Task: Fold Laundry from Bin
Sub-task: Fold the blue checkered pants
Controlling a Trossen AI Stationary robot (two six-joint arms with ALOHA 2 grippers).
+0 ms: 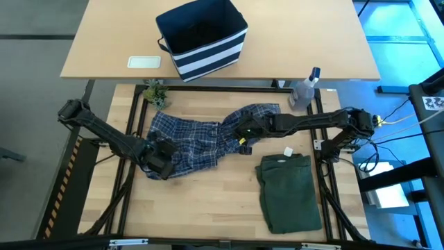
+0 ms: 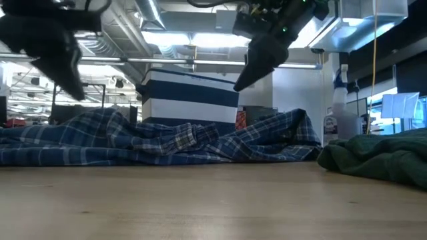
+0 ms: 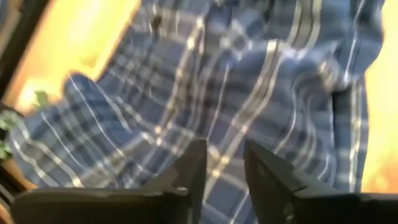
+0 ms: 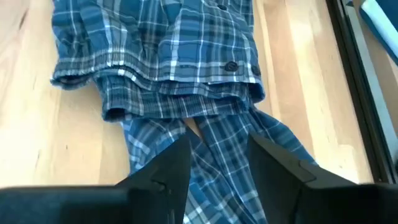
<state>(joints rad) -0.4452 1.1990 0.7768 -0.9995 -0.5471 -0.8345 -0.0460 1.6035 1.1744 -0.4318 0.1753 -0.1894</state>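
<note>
Overhead down; low level across; wrists close; all share plaid shirt (image 1: 187,142).

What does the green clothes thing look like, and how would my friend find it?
Start at the wooden table the two robot arms work over. On its right side, beside the crumpled blue-and-white plaid shirt, lies the dark olive-green garment. It is the only plain-coloured cloth there, already folded into a neat rectangle with a small white tag at its top, while the shirt is checked and rumpled.

Left pincer (image 1: 161,161), right pincer (image 1: 244,133): both parted
</note>
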